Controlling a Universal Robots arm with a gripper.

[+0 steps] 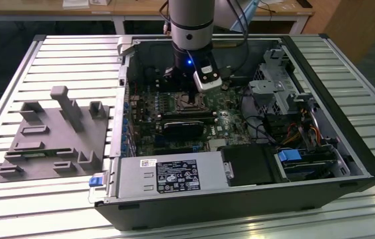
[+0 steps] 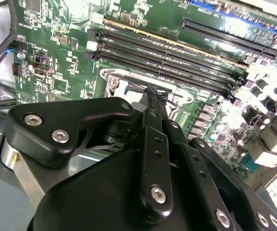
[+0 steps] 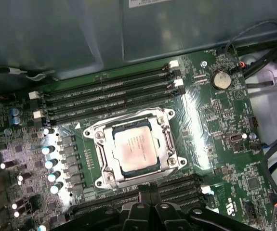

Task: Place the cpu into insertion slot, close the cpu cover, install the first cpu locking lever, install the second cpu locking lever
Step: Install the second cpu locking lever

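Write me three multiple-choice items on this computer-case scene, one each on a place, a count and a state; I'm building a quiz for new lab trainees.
1. Where does the cpu lie?
A. On the grey fixture outside the case
B. In the insertion slot
C. On the power supply

2. How many long black memory slots run on the side of the socket away from the gripper, in the first wrist view?
A. One
B. Four
C. Eight

3. How does the cpu cover stand?
A. Down around the chip
B. Upright
C. Removed, on the table

Answers: 1 B, the pale chip sits inside the socket's metal rim. 2 B, four parallel slots show there. 3 A, the silvery frame lies flat, chip showing through its window.
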